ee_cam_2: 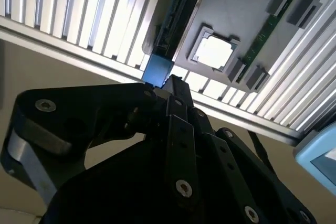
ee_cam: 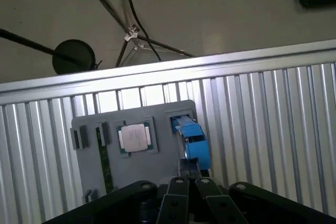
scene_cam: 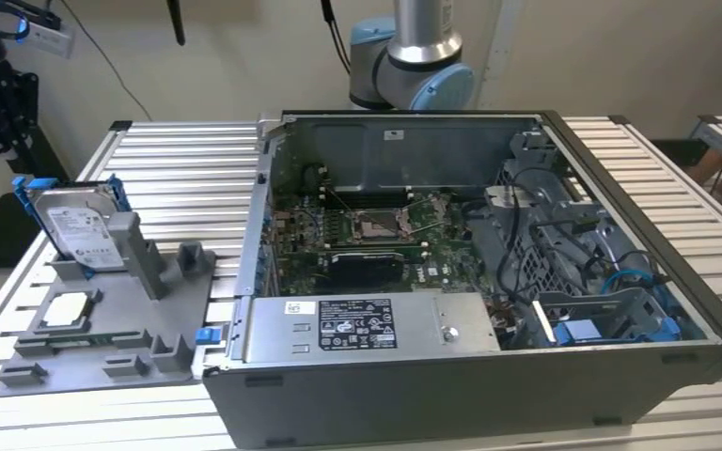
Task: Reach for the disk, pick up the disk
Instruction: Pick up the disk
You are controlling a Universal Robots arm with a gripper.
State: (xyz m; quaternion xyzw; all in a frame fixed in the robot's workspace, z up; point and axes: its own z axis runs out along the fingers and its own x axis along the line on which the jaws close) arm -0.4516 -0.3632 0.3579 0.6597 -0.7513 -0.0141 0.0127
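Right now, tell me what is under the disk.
The disk stands on edge in a slot of the grey holder tray, which lies on the slatted table. Its lower edge is hidden by the slot's walls.

Silver arm [scene_cam: 427, 23] with pale blue joint caps [scene_cam: 447, 89]; black claw [ee_cam_2: 173, 83] linkage dotted with silver screws [ee_cam_2: 183, 185]

Disk [scene_cam: 79, 228] (blue-framed, white-labelled) stands upright in grey holder [scene_cam: 117, 343]

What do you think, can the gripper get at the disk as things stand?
Probably yes. The disk stands upright in its grey holder with its top edge bare, and in both wrist views the gripper hangs close by it with nothing seen between.
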